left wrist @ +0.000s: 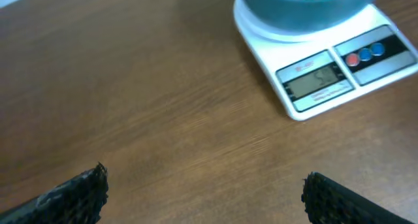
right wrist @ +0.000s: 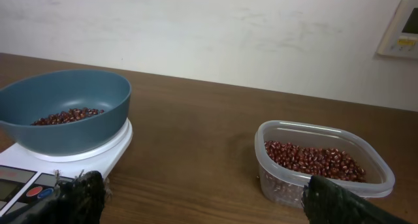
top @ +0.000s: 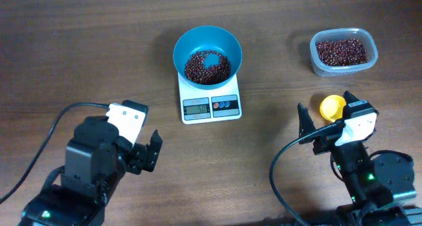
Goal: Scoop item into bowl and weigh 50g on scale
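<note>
Left fingers [left wrist: 72, 194] and right fingers [right wrist: 339, 201] stand apart; beans [top: 198, 68] lie in bowl [top: 188, 45] on scale [top: 204, 94].

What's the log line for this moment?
bowl: on scale, holds beans | display: unreadable | left fingers: open, empty | right fingers: open, empty | scoop: by right fingers, ungripped

scale [top: 211, 107] digits unreadable, bowl [left wrist: 307, 8] cropped
</note>
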